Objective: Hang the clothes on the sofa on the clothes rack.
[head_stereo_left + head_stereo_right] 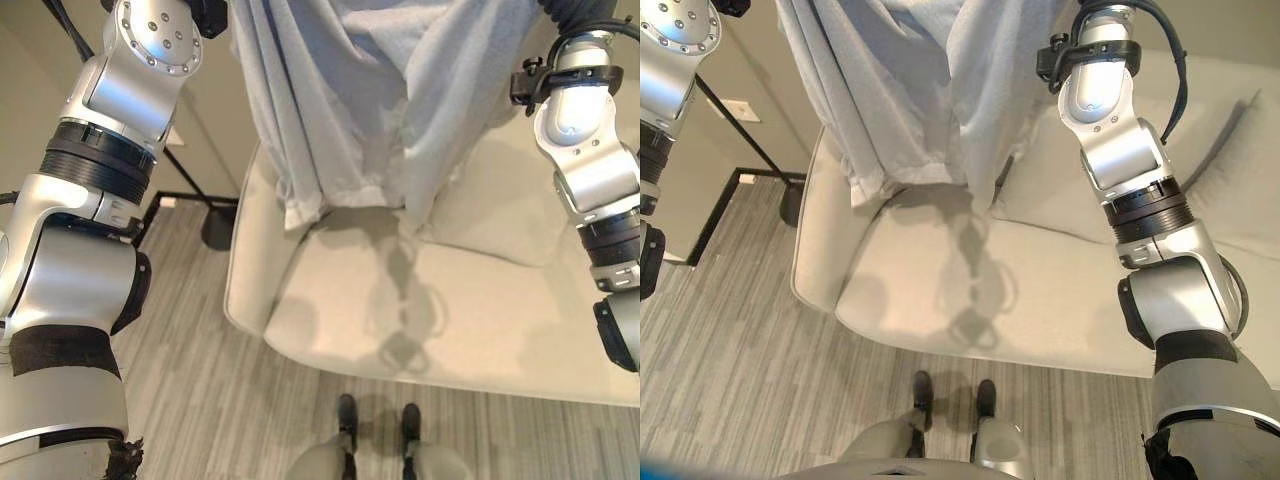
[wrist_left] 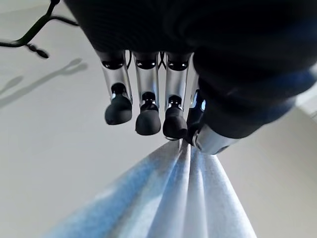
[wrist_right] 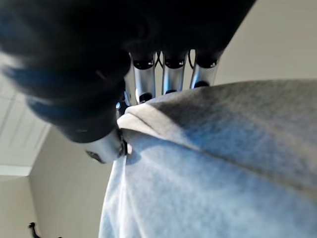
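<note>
- Right, I'm seeing the pale grey-blue garment [image 1: 340,110] hanging in the air above the sofa [image 1: 450,310], lifted clear of the seat cushion, folds dropping straight down, its shadow falling on the cushion below.
- Lower hem is dangling near the sofa's left armrest side, not touching the seat as far as I can tell.
- Left hand [image 2: 198,134] is pinching a gathered bunch of the cloth: the thumb is closing against the fingertips [image 2: 148,121], pleats fanning away from that pinch point.
- Right hand [image 3: 104,144] is clamping on another edge of the same cloth: thumb pressing on a folded rim, the fingers [image 3: 173,74] going behind the fabric, tips hidden by it.
- Both arms are reaching up, one on each side of the garment, so the cloth is hanging spread between them in the eye views.
- I'm also seeing a back cushion [image 1: 500,215] leaning on the sofa behind the hanging cloth.
- Black frame [image 1: 735,175] is standing on the striped grey floor [image 1: 730,350] just left of the sofa, with a round dark foot [image 1: 216,229] by the armrest.
- Dark hook-shaped piece [image 2: 29,32] is showing against the pale wall in the left wrist view; can't tell what it belongs to.
</note>
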Motion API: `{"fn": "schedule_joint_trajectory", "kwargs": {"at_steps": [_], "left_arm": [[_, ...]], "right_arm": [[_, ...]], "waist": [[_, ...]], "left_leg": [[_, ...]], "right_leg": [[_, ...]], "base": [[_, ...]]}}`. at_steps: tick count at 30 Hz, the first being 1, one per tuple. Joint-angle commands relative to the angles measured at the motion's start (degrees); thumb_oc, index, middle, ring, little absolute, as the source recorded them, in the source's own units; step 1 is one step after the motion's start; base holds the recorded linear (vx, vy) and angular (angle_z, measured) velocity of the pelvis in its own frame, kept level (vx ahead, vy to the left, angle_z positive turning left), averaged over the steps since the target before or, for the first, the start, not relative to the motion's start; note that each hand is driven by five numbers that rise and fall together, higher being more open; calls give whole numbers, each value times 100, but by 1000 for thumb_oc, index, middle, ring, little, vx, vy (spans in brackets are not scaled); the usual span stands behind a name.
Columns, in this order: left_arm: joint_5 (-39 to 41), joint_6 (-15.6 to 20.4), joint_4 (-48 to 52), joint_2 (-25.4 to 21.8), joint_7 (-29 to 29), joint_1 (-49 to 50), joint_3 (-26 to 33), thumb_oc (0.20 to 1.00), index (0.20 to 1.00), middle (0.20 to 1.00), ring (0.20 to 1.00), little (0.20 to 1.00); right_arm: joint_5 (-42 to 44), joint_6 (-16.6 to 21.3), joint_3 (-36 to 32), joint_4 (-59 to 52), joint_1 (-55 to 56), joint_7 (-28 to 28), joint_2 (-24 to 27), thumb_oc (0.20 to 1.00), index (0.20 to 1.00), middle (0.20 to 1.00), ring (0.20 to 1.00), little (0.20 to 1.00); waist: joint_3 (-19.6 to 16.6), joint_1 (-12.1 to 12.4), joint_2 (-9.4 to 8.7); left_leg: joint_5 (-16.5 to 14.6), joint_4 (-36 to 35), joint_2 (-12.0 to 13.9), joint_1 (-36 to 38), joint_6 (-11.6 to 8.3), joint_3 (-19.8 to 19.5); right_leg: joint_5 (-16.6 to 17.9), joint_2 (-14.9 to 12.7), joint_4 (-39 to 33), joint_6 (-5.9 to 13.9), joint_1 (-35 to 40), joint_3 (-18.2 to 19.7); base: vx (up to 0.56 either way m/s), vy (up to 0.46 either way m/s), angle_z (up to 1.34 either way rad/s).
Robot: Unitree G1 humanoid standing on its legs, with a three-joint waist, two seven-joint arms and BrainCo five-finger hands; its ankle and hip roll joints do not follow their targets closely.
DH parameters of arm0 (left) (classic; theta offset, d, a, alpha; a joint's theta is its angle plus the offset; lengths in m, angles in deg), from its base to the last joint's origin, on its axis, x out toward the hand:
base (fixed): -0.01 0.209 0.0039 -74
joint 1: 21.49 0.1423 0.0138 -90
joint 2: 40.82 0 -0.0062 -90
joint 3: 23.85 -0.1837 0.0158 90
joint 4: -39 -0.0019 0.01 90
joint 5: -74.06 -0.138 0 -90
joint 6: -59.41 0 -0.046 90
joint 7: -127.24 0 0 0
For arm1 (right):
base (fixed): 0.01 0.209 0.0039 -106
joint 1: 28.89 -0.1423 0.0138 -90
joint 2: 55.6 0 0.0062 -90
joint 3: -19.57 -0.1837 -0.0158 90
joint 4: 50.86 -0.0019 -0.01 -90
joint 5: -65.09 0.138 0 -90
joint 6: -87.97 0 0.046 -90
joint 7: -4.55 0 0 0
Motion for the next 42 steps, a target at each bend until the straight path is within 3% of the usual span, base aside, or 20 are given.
{"fn": "schedule_joint_trajectory", "kwargs": {"at_steps": [1, 10, 13, 16, 19, 22, 24, 25, 26, 27, 29, 30, 31, 32, 33, 35, 37, 39, 40, 42], "left_arm": [[-85, 206, -141, 286, 74, 1107, 212, 200, 200, 200, 200, 200], [-291, 197, 922, 345, -28, 2039, 718, 200, 200, 200, 200, 200], [-314, 216, 1140, 290, -3, 2274, 903, 200, 200, 200, 200, 200], [-289, 265, 1182, 259, 25, 2300, 975, 200, 200, 200, 200, 200], [-192, 361, 1115, 292, 152, 2213, 970, 200, 200, 200, 200, 200], [-169, 433, 1097, 444, 315, 2101, 910, 200, 200, 200, 200, 200], [-193, 453, 1057, 495, 364, 2015, 834, 200, 200, 200, 200, 200], [-262, 466, 1079, 548, 415, 1910, 757, 200, 200, 200, 200, 200], [-228, 506, 1114, 630, 392, 1757, 628, 200, 200, 200, 200, 200], [-212, 527, 1064, 673, 358, 1487, 436, 200, 200, 200, 200, 200], [-352, 534, 1120, 738, 334, 1280, 288, 200, 200, 200, 200, 200], [-501, 546, 1422, 718, 335, 1409, 299, 200, 200, 200, 200, 200], [-543, 516, 1514, 715, 198, 1555, 297, 200, 200, 200, 200, 200], [-544, 515, 1516, 718, 196, 1553, 297, 200, 200, 200, 200, 200], [-565, 467, 1474, 738, 144, 1546, 298, 200, 200, 200, 200, 200], [-611, 384, 1593, 802, 57, 1662, 393, 200, 200, 200, 200, 200], [-606, 361, 1609, 815, 28, 1702, 429, 200, 200, 200, 200, 200], [-630, 309, 1668, 907, -25, 1958, 644, 200, 200, 200, 200, 200], [-680, 308, 1745, 993, -80, 2201, 816, 200, 200, 200, 200, 200], [-667, 317, 1766, 1003, -100, 2254, 861, 200, 200, 200, 200, 200]], "right_arm": [[-90, 311, 96, 455, 482, 102, -62, 200, 200, 200, 200, 200], [-166, 448, 16, -121, 1111, 356, 32, 200, 200, 200, 200, 200], [-254, 459, 76, -219, 1197, 428, 49, 200, 200, 200, 200, 200], [-246, 469, 151, -204, 1096, 444, 103, 200, 200, 200, 200, 200], [-240, 473, 213, -230, 926, 388, 140, 200, 200, 200, 200, 200], [-297, 450, 125, -358, 971, 250, 132, 200, 200, 200, 200, 200], [-313, 443, 93, -383, 1001, 199, 152, 200, 200, 200, 200, 200], [-372, 475, 4, -449, 1076, 91, 203, 200, 200, 200, 200, 200], [-502, 407, -17, -440, 1074, 155, 130, 200, 200, 200, 200, 200], [-595, 345, -95, -544, 1138, 148, 117, 200, 200, 200, 200, 200], [-687, 312, -349, -749, 1187, -1, 11, 200, 200, 200, 200, 200], [-730, 325, -569, -945, 1404, -69, -119, 200, 200, 200, 200, 200], [-725, 342, -702, -955, 1553, -57, -119, 200, 200, 200, 200, 200], [-723, 345, -705, -954, 1554, -57, -116, 200, 200, 200, 200, 200], [-758, 342, -679, -964, 1517, -52, -71, 200, 200, 200, 200, 200], [-793, 340, -680, -1012, 1534, -4, 6, 200, 200, 200, 200, 200], [-796, 338, -659, -997, 1530, 4, 24, 200, 200, 200, 200, 200], [-800, 372, -658, -1008, 1676, 31, 18, 200, 200, 200, 200, 200], [-804, 361, -695, -980, 1803, 67, -1, 200, 200, 200, 200, 200], [-822, 359, -671, -981, 1798, 84, 18, 200, 200, 200, 200, 200]], "waist": [[-1753, 285, -81], [-1731, 421, -23], [-1647, 468, -20], [-1516, 493, -29], [-1402, 479, -73], [-1420, 406, -9], [-1442, 384, 25], [-1410, 424, 76], [-1417, 449, 160], [-1306, 376, 36], [-1141, 393, -52], [-1072, 273, -40], [-1118, 302, -66], [-1120, 305, -80], [-1142, 377, -74], [-1161, 397, -98], [-1172, 409, -97], [-1138, 389, -165], [-1109, 387, -224], [-1119, 393, -218]], "left_leg": [[-387, 50, 1104, 571, -622, 360], [-250, 50, 1510, 875, -777, 114], [-232, 50, 1515, 890, -748, 53], [-65, 101, 1697, 746, -852, 58], [157, 164, 2095, 578, -933, 54], [745, 61, 2834, 575, -1026, 216], [863, 50, 2933, 479, -1026, 210], [945, 97, 3003, 225, -1026, 98], [112, 588, 2807, 96, -1026, -65], [-400, 1025, 2569, -176, -1026, -103], [-635, 1320, 2457, -375, -1026, 189], [-657, 1229, 2252, -447, -847, 310], [-584, 1005, 1931, -390, -648, 360], [-551, 980, 1913, -391, -639, 367], [-467, 719, 1671, -308, -460, 397], [-311, 382, 1392, -162, -324, 426], [-230, 230, 1302, -69, -294, 462], [-221, 83, 991, 128, -214, 468], [-263, 50, 841, 253, -189, 497], [-269, 50, 825, 270, -198, 525]], "right_leg": [[-135, -598, 62, 829, -18, -332], [-527, -112, 65, 565, 435, -442], [-540, -91, 61, 539, 438, -419], [-514, -157, 68, 577, 402, -365], [-447, -497, 108, 719, 236, -290], [-356, -1031, 161, 1008, 127, -316], [-310, -1166, 154, 1008, 112, -344], [-141, -1411, 91, 1008, 141, -358], [260, -1846, 59, 1008, 26, -309], [930, -2192, 59, 1008, -199, -248], [1620, -2451, 59, 1008, -513, -493], [1350, -2242, 239, 1008, -520, -333], [812, -1916, 508, 1008, -499, -65], [812, -1934, 532, 1008, -527, -50], [164, -1566, 771, 887, -494, -187], [-310, -1005, 959, 693, -519, -187], [-402, -824, 956, 627, -521, -183], [-589, -225, 826, 478, -513, -43], [-448, -62, 400, 460, -331, 122], [-335, -50, 166, 482, -238, 115]], "base": [[37, -83, 2], [3, -124, 21], [-45, 24, -8], [-74, 127, -1], [-62, 315, 8], [34, 624, -5], [32, 475, 27], [128, 895, 76], [135, 1200, 57], [56, 994, 19], [-79, 631, -13], [-5, 836, -24], [42, 692, -35], [24, 568, 11], [26, 344, 46], [73, 334, 18], [40, 129, -9], [61, 117, 5], [82, 43, 5], [45, -16, 15]]}}
